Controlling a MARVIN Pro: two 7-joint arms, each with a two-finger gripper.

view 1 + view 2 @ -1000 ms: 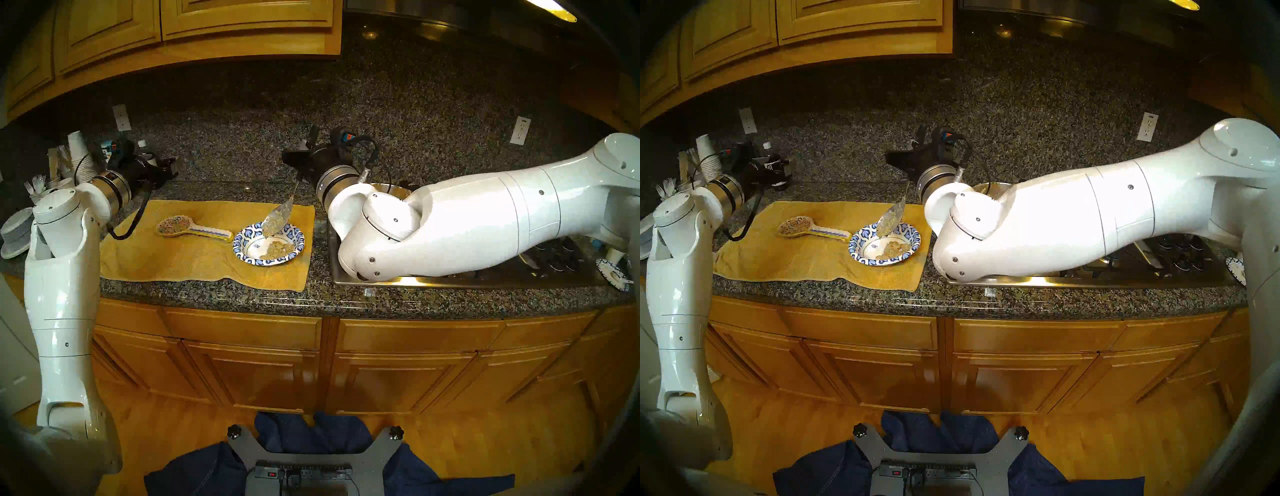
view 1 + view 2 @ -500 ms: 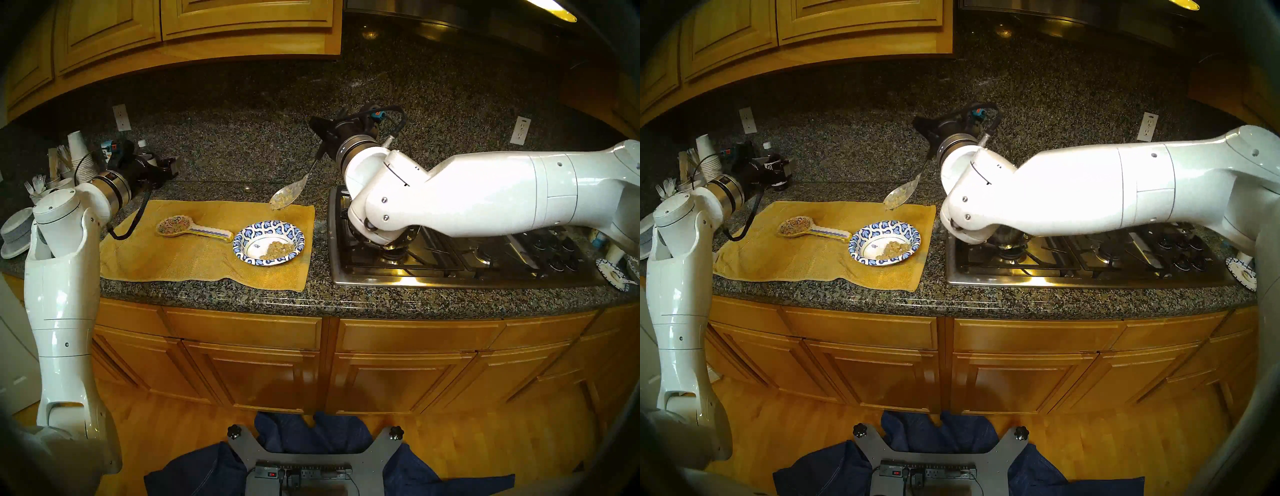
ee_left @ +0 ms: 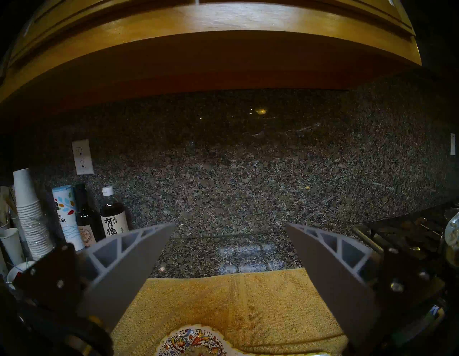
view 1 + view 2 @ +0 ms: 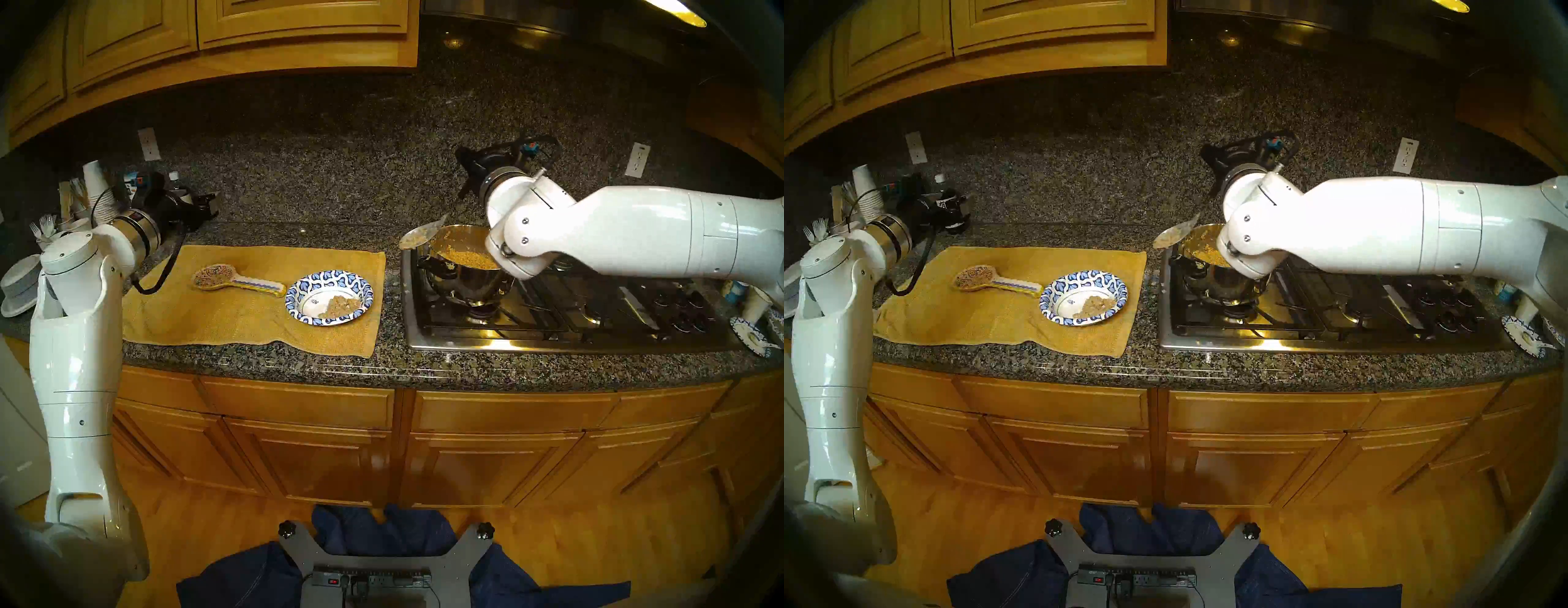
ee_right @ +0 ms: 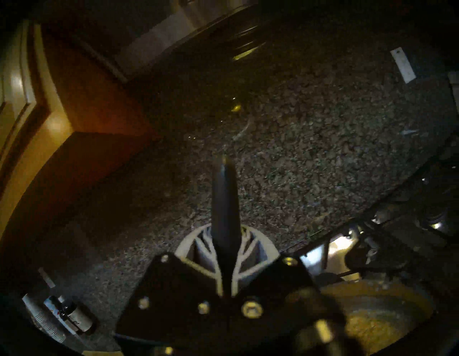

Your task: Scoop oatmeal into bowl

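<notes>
While my left hand [image 3: 229, 251] hangs at the left of the frame with its fingers spread and nothing between them, the spoon rest [image 4: 237, 280] lies on the yellow towel [image 4: 237, 314] spread over the counter [image 4: 382, 365]. Right of it, the bowl [image 4: 329, 298] holds a heap of oatmeal [image 4: 339, 305]. Further right, my right hand [image 5: 224, 251] is clenched on the spoon [image 4: 420, 236], its head at the steel pot [image 4: 462, 271] rim on the stove [image 4: 572, 335]; I see more oatmeal in that pot.
</notes>
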